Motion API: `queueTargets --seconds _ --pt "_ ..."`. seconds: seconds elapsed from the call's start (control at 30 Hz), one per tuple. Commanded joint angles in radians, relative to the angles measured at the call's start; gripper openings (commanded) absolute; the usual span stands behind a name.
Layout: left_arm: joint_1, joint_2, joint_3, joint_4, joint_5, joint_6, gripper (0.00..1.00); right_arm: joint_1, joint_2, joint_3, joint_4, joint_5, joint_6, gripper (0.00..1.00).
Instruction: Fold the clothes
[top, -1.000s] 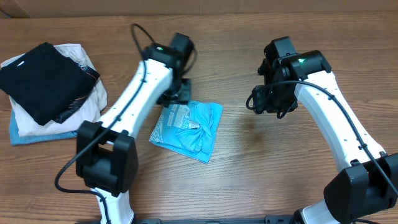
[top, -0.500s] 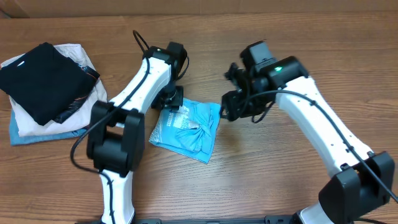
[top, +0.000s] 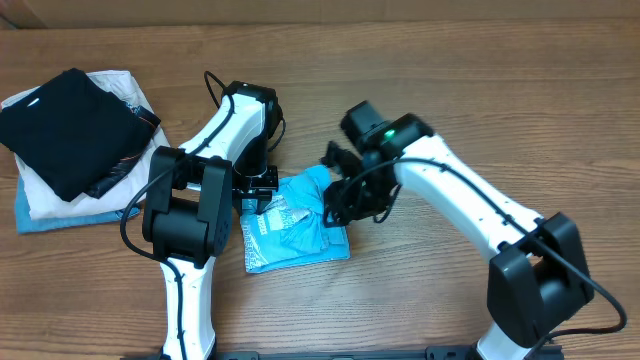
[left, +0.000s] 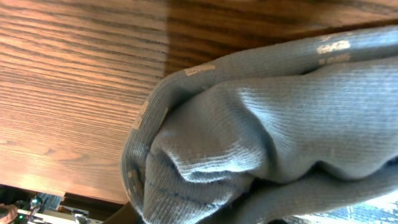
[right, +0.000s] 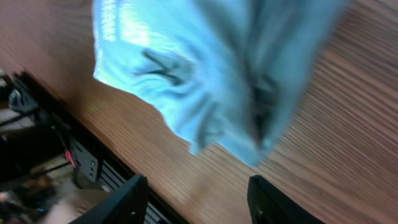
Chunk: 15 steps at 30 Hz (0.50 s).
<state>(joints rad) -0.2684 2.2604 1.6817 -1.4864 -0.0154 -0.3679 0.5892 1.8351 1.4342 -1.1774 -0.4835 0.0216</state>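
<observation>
The sky-blue T-shirt (top: 295, 238) lies as a small folded bundle on the table's middle, white print showing on top. My left gripper (top: 257, 194) is at its upper left edge. The left wrist view is filled with bunched blue knit (left: 261, 124) drawn up to the jaws, and the fingers themselves are hidden; it is partly open at the cloth. My right gripper (top: 345, 205) hovers over the bundle's upper right corner. In the right wrist view its fingers (right: 202, 205) are wide apart and empty, with the shirt (right: 205, 74) blurred below.
A stack of folded garments sits at the far left: a black one (top: 70, 125) on top of a cream one (top: 135, 165), over a light blue piece (top: 40, 220). The wooden table (top: 470, 80) shows at the right and back.
Both arms moved in and down onto the shirt. The left gripper went from the shirt's upper corner toward the front, and the bundle shifted and turned with it. The right gripper came in from the right.
</observation>
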Motion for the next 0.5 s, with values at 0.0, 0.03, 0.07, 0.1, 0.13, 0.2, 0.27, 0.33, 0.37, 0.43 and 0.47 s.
queueTargets --seconds 0.0,0.03,0.07,0.1,0.13,0.2,0.27,0.33,0.37,0.43,0.47 --pt "-0.013 0.028 -0.019 0.038 0.047 -0.026 0.37 0.075 -0.002 -0.014 0.047 0.093 -0.018 0.56" --pt "-0.013 0.028 -0.019 0.043 0.047 -0.029 0.37 0.092 0.002 -0.015 0.064 0.107 -0.018 0.56" --pt "-0.013 0.028 -0.019 0.047 0.05 -0.029 0.37 0.107 0.008 -0.015 0.081 0.113 -0.018 0.56" --pt "-0.013 0.028 -0.019 0.05 0.052 -0.029 0.37 0.122 0.01 -0.015 0.1 0.112 -0.018 0.56" --pt "-0.013 0.028 -0.019 0.051 0.053 -0.029 0.37 0.137 0.016 -0.015 0.12 0.112 -0.018 0.56" --pt "-0.013 0.028 -0.019 0.051 0.053 -0.029 0.37 0.166 0.017 -0.015 0.158 0.112 -0.018 0.56" --pt "-0.013 0.028 -0.019 0.051 0.053 -0.029 0.38 0.191 0.017 -0.015 0.204 0.112 -0.018 0.56" --pt "-0.013 0.028 -0.019 0.053 0.053 -0.029 0.38 0.213 0.019 -0.015 0.25 0.113 -0.013 0.56" --pt "-0.013 0.028 -0.019 0.054 0.053 -0.029 0.38 0.22 0.021 -0.015 0.267 0.114 -0.002 0.56" --pt "-0.013 0.028 -0.019 0.055 0.053 -0.029 0.38 0.231 0.026 -0.015 0.299 0.117 0.017 0.56" --pt "-0.013 0.028 -0.019 0.055 0.053 -0.029 0.38 0.235 0.027 -0.015 0.311 0.118 0.024 0.56"
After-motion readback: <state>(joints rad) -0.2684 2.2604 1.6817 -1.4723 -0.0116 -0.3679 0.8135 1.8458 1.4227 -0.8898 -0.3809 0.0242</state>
